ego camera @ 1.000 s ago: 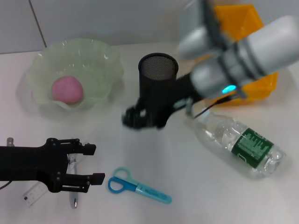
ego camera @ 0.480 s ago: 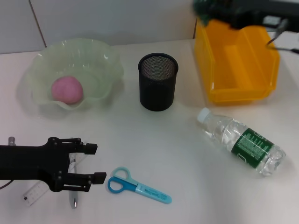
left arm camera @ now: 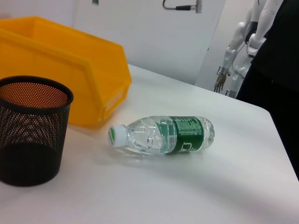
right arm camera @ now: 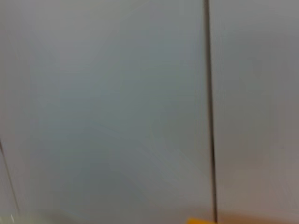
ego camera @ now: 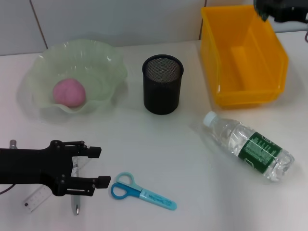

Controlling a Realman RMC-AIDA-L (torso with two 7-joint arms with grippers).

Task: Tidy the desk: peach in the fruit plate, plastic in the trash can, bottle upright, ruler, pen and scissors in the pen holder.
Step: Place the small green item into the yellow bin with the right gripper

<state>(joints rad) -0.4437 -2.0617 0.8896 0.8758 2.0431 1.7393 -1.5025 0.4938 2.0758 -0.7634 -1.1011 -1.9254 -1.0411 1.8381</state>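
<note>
Fingers of left gripper (ego camera: 98, 166) spread beside scissors (ego camera: 143, 191), w/ pen (ego camera: 75, 192) beneath.

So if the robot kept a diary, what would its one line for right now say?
left gripper: open, above pen | right gripper: far corner, beyond bin | peach: in plate | bottle: lying | scissors: on desk
</note>
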